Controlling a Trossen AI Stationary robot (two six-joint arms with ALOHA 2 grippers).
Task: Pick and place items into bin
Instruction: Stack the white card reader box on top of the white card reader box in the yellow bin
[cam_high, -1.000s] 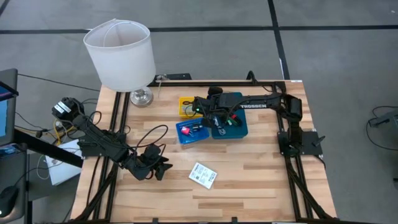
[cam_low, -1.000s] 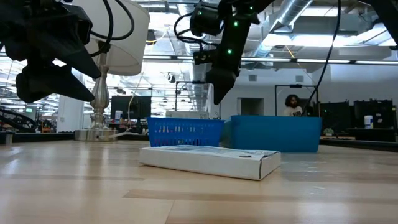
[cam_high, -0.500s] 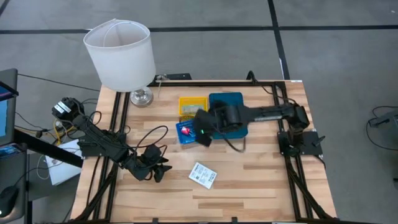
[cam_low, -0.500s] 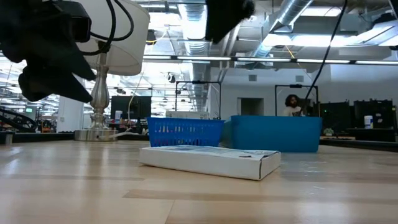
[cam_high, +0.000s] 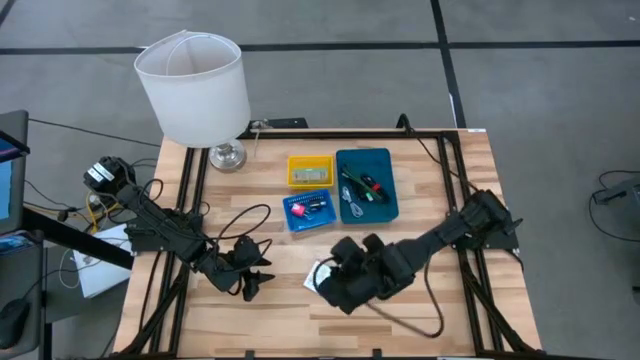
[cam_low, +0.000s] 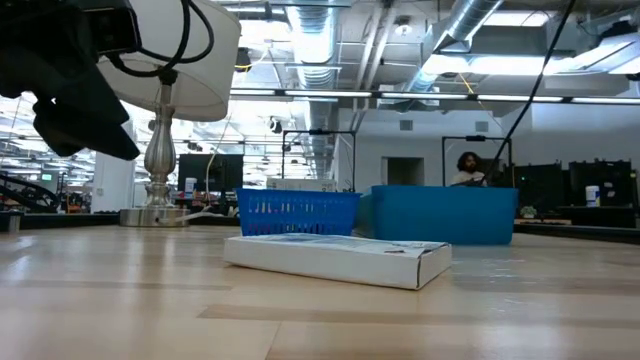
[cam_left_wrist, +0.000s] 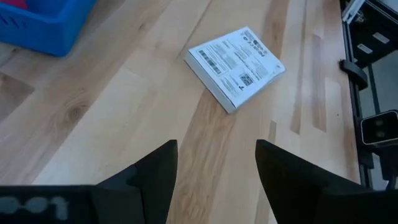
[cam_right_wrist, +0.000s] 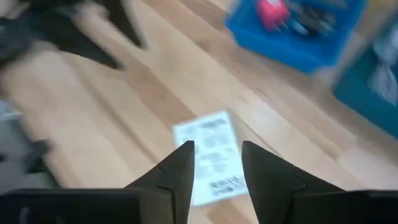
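Note:
A white printed packet (cam_left_wrist: 236, 59) lies flat on the wooden table; it also shows in the low view (cam_low: 335, 258) and in the right wrist view (cam_right_wrist: 208, 155). In the high view only its edge (cam_high: 312, 277) peeks out beside the right arm. My right gripper (cam_right_wrist: 217, 165) hovers open above it, a finger to either side, touching nothing. My left gripper (cam_left_wrist: 216, 168) is open and waits to the packet's left, pointing at it (cam_high: 255, 282). The yellow bin (cam_high: 310, 170), blue bin (cam_high: 308, 211) and teal bin (cam_high: 366, 185) hold small items.
A white lampshade on a metal stand (cam_high: 192, 85) is at the far left corner. A loose black cable (cam_high: 240, 215) loops over the table near the left arm. A black frame (cam_high: 470, 260) edges the table. Bare wood lies near the front edge. A person sits in the room beyond (cam_low: 467, 168).
My right gripper has left the bins and swung toward the table's near edge, rising out of the low view on the way. It now hangs over the white packet. The packet has stayed where it was.

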